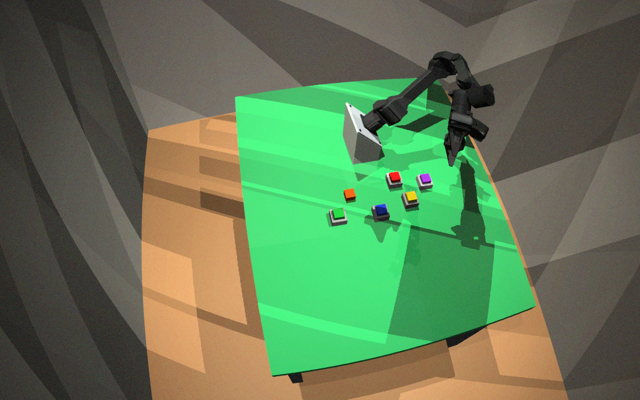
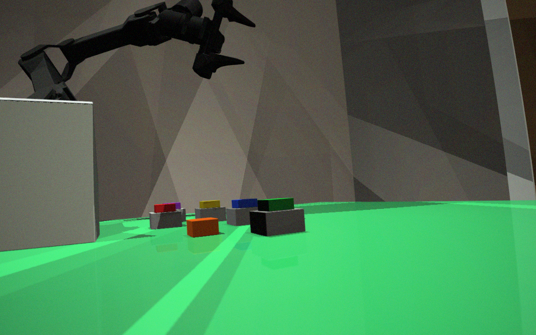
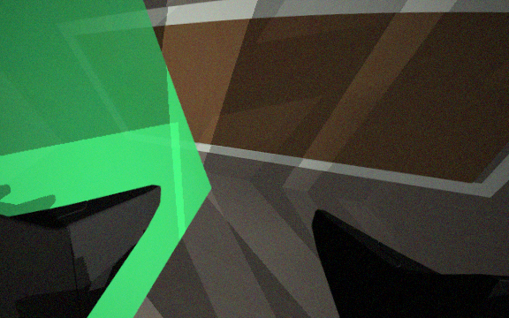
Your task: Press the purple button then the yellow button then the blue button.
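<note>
The purple button sits on a grey base at the right of the button cluster, half hidden behind the red one in the exterior view. The yellow button is just in front of it. The blue button lies further left. My gripper is open and empty. It hangs high in the air, behind and to the right of the purple button, near the table's right edge. No button shows in the wrist view.
A red button and a green button share the green table. An orange block lies between them. The arm's grey base box stands behind the buttons.
</note>
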Available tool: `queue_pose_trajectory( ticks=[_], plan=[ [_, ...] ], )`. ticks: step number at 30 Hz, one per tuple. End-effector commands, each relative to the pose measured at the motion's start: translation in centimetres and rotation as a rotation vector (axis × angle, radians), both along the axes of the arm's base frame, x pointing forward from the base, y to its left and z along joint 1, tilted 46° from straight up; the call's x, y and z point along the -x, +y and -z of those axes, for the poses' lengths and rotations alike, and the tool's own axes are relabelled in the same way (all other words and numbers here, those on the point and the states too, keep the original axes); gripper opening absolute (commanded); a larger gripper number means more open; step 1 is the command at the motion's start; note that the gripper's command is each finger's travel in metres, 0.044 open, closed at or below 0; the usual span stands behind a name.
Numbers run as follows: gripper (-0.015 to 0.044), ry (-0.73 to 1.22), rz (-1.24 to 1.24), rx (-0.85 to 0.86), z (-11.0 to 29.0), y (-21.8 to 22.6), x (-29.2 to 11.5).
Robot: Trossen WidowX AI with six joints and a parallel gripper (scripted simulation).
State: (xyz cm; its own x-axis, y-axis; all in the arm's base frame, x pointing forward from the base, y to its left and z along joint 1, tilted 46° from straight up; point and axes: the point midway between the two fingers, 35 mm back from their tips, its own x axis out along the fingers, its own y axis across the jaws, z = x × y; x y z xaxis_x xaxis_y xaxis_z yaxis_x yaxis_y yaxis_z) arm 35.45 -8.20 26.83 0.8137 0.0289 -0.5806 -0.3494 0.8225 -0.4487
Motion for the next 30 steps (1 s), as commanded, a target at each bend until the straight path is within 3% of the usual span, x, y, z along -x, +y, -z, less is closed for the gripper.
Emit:
queue_pose_trajectory(
  ticks=[1,7,13,28,30],
  plan=[
    [0.0400,0.252,-0.056,-0.280,5.5,5.4,2.4],
    [0.0400,0.676,-0.047,-0.639,10.3,12.5,8.4],
    [0.0400,1.149,0.087,-0.910,11.8,17.9,15.6],
    [0.0400,1.181,0.101,-0.924,11.7,18.1,16.0],
    [0.0348,1.182,0.103,-0.918,12.4,18.7,16.0]
  ],
)
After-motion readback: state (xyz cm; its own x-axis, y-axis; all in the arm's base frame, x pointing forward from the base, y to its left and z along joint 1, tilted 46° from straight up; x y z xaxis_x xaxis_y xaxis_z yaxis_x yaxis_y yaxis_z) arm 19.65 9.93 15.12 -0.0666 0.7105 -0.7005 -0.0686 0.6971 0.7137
